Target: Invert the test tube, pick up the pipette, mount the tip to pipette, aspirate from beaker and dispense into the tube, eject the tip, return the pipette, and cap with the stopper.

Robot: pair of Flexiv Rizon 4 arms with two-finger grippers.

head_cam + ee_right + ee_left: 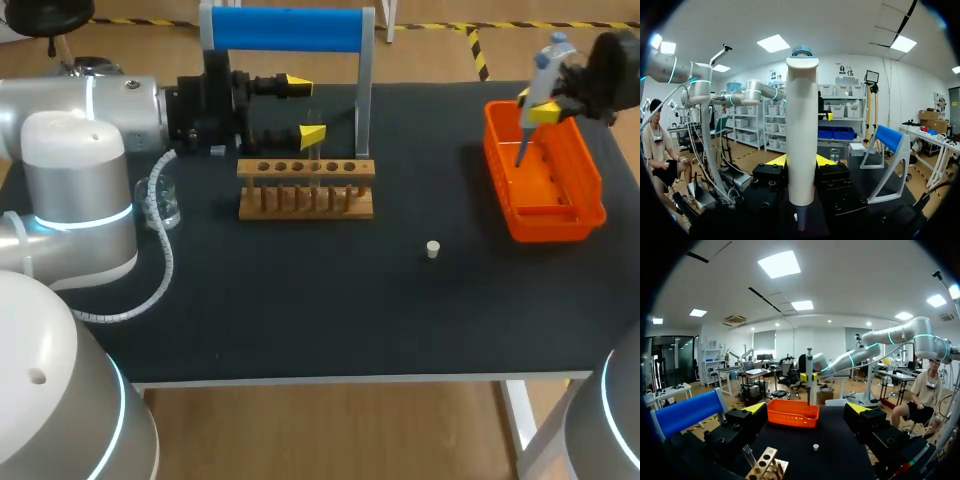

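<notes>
1. The table [300, 320] carries everything. The left arm [90, 110] comes in over its far left and the right arm [612, 65] over its far right.
2. The stand [285, 30] at the back holds no pipette, so the return step is still to do.
3. The bin [560, 225] sits at the right, under the right arm. I cannot tell what lies in it.
4. The rack [305, 205] stands mid-table, just in front of the left jaws.
5. The pipette [545, 80] hangs upright with its lower end dipping into the bin. The right jaws are clamped on its body from both sides, so the pick-up is done. Whether a tip is still on I cannot tell, though I judge ejecting to be the step in hand.
6. The beaker [165, 205] stands near the left arm, left of the rack. Its liquid is not discernible, and aspirating and dispensing are already done.
7. The tube [315, 150] stands in the rack, towards its right end. The left jaws are spread wide, with one yellow tip just beside the tube and nothing gripped. The inversion looks done, though the mouth's direction is too faint to confirm.
8. The stopper [433, 249] lies alone on the table, in front and right of the rack and well apart from the tube. Ejecting and capping are left.
</notes>
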